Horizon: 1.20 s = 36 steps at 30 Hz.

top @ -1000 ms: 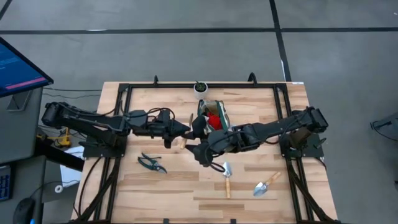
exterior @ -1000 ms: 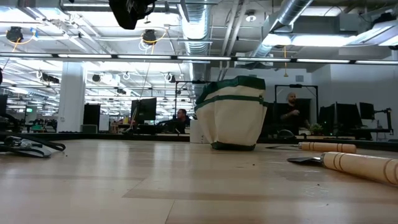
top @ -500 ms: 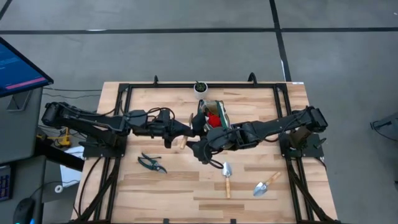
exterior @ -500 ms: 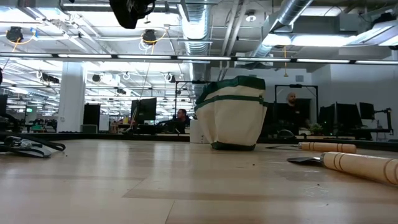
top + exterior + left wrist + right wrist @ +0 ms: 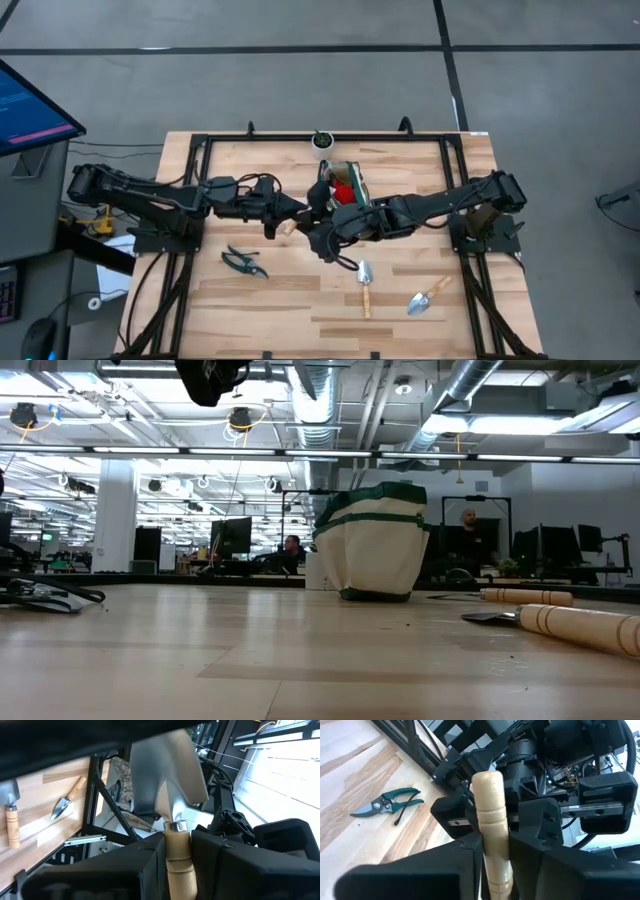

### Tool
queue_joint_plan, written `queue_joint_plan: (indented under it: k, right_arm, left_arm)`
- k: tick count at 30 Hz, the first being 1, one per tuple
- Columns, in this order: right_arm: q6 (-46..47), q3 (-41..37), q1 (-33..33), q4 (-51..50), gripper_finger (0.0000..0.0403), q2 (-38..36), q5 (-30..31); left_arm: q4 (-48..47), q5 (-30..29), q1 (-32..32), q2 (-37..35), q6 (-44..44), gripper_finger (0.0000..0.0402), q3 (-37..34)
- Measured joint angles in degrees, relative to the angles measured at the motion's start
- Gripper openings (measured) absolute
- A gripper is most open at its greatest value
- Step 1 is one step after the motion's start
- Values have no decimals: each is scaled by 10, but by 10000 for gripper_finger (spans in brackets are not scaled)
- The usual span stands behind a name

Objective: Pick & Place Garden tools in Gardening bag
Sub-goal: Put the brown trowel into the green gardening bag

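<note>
A trowel with a silver blade (image 5: 167,775) and a light wooden handle (image 5: 289,229) hangs in the air between my two grippers, left of the bag. My left gripper (image 5: 300,213) and my right gripper (image 5: 312,236) are both shut on its handle. The cream gardening bag with green trim (image 5: 352,180) stands upright on its base at the table's far middle, a red item (image 5: 343,192) inside it. It also shows in the low view (image 5: 372,540). Two more trowels (image 5: 365,285) (image 5: 428,296) and green-handled pruning shears (image 5: 245,262) lie flat on the table. My left gripper pinches the trowel's handle just below the metal collar (image 5: 176,845) between its two fingers. The fingers come level from the table's left and lie across the handle. The trowel is clear of the table. My right gripper pinches the same handle between its two fingers, nearer its rounded free end (image 5: 492,840). That end (image 5: 487,780) sticks out past the fingers. The fingers come from the table's right and lie across the handle.
A small white pot with a plant (image 5: 322,141) stands at the far edge behind the bag. A black frame (image 5: 200,180) runs round the table. In the low view the shears (image 5: 45,595) lie at the left and a trowel handle (image 5: 580,628) at the right.
My right gripper has gone a little toward the table's left and far edge, closer to my left gripper. The trowel's handle end has shifted slightly left with it.
</note>
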Motion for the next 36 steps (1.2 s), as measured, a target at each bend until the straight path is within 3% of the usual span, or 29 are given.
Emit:
queue_joint_plan:
  k: [15, 36]
  right_arm:
    - [33, 0, 27, 16, 60, -6, 23]
    - [175, 0, 51, -51, 58, -88, 13]
  left_arm:
    - [19, 5, 2, 0, 18, 77, 0]
    - [38, -4, 47, -35, 108, 185, 0]
